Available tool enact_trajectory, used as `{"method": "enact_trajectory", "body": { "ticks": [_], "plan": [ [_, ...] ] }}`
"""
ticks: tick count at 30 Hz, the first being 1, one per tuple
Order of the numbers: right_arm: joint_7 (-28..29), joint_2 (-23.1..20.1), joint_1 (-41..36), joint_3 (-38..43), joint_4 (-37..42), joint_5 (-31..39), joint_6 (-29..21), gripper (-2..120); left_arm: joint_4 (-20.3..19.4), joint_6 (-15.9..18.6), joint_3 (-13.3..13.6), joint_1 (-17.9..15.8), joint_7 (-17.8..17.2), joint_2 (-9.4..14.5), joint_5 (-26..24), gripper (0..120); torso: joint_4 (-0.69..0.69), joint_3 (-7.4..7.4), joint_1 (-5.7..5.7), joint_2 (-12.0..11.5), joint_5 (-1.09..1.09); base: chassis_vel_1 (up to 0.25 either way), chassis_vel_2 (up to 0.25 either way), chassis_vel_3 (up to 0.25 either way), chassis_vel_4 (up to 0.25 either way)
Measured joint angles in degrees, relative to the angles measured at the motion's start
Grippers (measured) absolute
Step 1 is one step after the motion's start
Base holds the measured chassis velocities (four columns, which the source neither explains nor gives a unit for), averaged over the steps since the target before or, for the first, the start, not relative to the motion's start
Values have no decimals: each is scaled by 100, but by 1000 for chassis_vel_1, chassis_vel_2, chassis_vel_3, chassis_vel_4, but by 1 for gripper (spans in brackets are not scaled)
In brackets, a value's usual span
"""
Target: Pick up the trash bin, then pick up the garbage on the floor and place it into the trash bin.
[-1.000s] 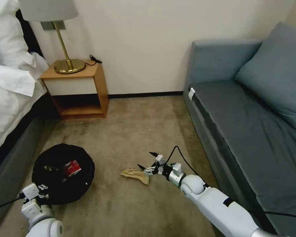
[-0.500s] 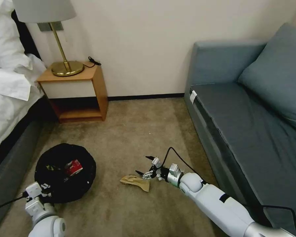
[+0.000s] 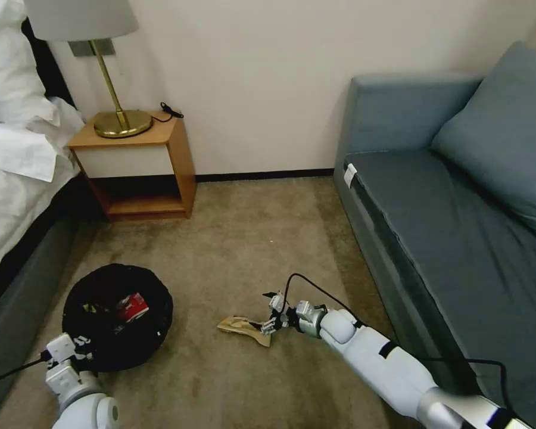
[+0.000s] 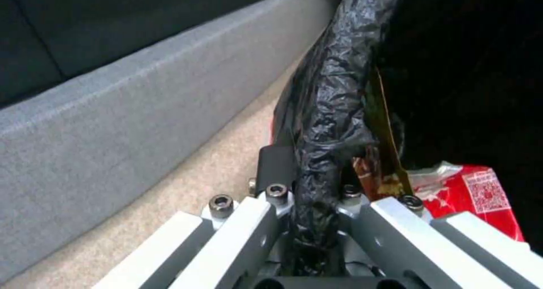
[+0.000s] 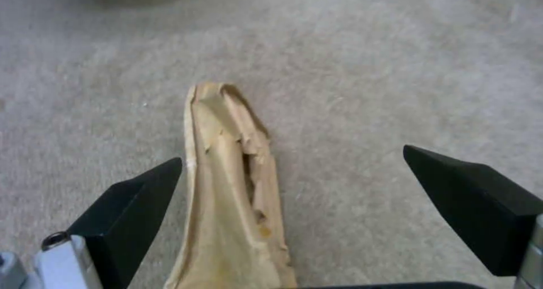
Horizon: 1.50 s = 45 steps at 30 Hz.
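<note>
The right gripper has dropped to the carpet, its black fingers spread wide on either side of the tan crumpled paper, which lies between them ungrasped. A second ago it hung higher, short of the paper. The left gripper stays clamped on the black-bagged rim of the small round trash bin, a red-and-white wrapper inside.

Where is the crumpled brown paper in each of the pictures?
Head view: the crumpled paper lies on the carpet, right of the trash bin, at the tip of the right gripper.
Left wrist view: the paper is not in this picture; the left gripper grips the bin's black bag rim.
Right wrist view: the paper lies between the open black fingers.
Shared landmark: the beige carpet.
</note>
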Motion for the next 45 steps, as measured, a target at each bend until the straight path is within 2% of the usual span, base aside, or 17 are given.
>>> {"method": "enact_trajectory", "body": {
  "ticks": [13,16,17,21,22,23,25,26,27,33,35,38,41,45],
  "plan": [
    [-258,550,149,247,-1001,-725,321,98,78,-44,-15,-57,9,-20,5,2,0,0,0,0,0,0,0,0,0],
    [-468,595,175,411,-1220,-868,442,85,119,-118,-17,-74,25,-17,14,2,0,0,0,0,0,0,0,0,0],
    [-468,595,175,411,-1220,-868,442,85,119,-118,-17,-74,25,-17,14,2,0,0,0,0,0,0,0,0,0],
    [-529,570,156,490,-1226,-893,490,69,138,-145,-12,-81,36,-15,29,2,0,0,0,0,0,0,0,0,0],
    [-529,570,156,490,-1226,-893,490,69,138,-145,-12,-81,36,-15,29,2,0,0,0,0,0,0,0,0,0],
    [-538,558,134,502,-1219,-895,509,62,145,-160,-6,-81,38,-16,30,2,0,0,0,0,0,0,0,0,0],
    [-548,555,100,534,-1214,-916,547,56,156,-201,-1,-81,44,-18,30,2,0,0,0,0,0,0,0,0,0],
    [-563,566,71,582,-1217,-947,574,48,168,-231,3,-81,52,-17,30,2,0,0,0,0,0,0,0,0,0],
    [-563,566,71,582,-1217,-947,574,48,168,-231,3,-81,52,-17,30,2,0,0,0,0,0,0,0,0,0],
    [-648,599,15,709,-1202,-979,606,24,161,-248,6,-60,84,9,30,2,0,0,0,0,0,0,0,0,0],
    [-654,597,11,722,-1184,-976,607,21,152,-248,7,-57,87,12,30,2,0,0,0,0,0,0,0,0,0],
    [-664,583,4,747,-1055,-879,612,6,123,-249,9,-39,100,13,35,2,-1,0,0,0,1,0,0,0,0],
    [-665,571,3,736,-959,-777,609,0,121,-249,12,-28,109,8,46,2,-1,0,0,0,0,0,0,0,0],
    [-563,527,3,572,-648,-445,520,0,119,-249,23,-22,127,-5,69,2,-1,0,0,0,0,0,0,0,0]
  ]
}}
